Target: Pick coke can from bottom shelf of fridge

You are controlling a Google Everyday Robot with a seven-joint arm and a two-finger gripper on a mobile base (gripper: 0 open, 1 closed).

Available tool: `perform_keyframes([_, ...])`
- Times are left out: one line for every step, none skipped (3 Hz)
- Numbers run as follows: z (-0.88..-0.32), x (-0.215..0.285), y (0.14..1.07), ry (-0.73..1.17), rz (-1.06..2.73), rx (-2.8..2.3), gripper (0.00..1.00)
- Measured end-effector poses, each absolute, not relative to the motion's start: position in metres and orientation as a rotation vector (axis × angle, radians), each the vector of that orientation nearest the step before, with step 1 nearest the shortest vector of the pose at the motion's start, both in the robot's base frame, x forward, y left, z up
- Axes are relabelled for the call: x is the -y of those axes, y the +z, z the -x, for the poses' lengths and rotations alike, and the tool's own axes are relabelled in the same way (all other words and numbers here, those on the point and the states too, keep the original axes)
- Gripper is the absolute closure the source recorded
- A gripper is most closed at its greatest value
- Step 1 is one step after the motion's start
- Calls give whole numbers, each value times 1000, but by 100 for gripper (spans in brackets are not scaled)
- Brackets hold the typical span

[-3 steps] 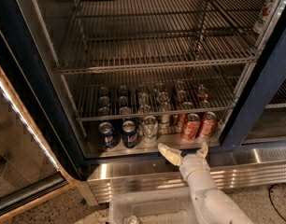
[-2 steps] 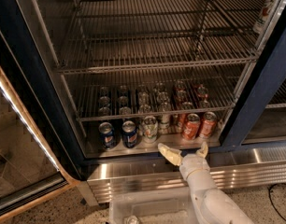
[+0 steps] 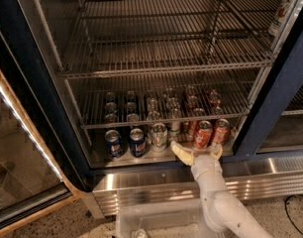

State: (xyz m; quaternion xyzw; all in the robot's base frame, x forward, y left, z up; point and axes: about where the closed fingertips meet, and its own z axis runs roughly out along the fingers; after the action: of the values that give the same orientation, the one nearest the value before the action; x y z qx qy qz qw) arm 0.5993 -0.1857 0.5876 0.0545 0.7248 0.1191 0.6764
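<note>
The fridge (image 3: 27, 68) stands open with its dark blue frame and wire racks. On its bottom shelf (image 3: 156, 156) stand two red coke cans (image 3: 203, 134) at the front right, with more red cans behind them. Left of them stand a pale green-white can (image 3: 159, 136) and two blue cans (image 3: 137, 142). My gripper (image 3: 197, 152) is at the shelf's front edge, just below and in front of the front coke cans. Its two yellowish fingers (image 3: 181, 152) are spread apart and hold nothing.
Wire racks (image 3: 161, 63) above the cans are bare. The ribbed stainless steel base (image 3: 270, 172) runs below the shelf. The glass door (image 3: 18, 177) is swung open at the left. A clear plastic bin (image 3: 156, 224) sits at the bottom. A bottle (image 3: 282, 11) shows at top right.
</note>
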Motion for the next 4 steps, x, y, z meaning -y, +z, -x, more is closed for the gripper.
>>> perform_keyframes([-627,209,594,225,-195,-1589,0])
perform_keyframes([-629,212,594,219,-201,-1587,0])
perform_keyframes([-629,212,594,219,-201,-1587,19])
perform_keyframes([-629,212,594,219,-200,-1587,17])
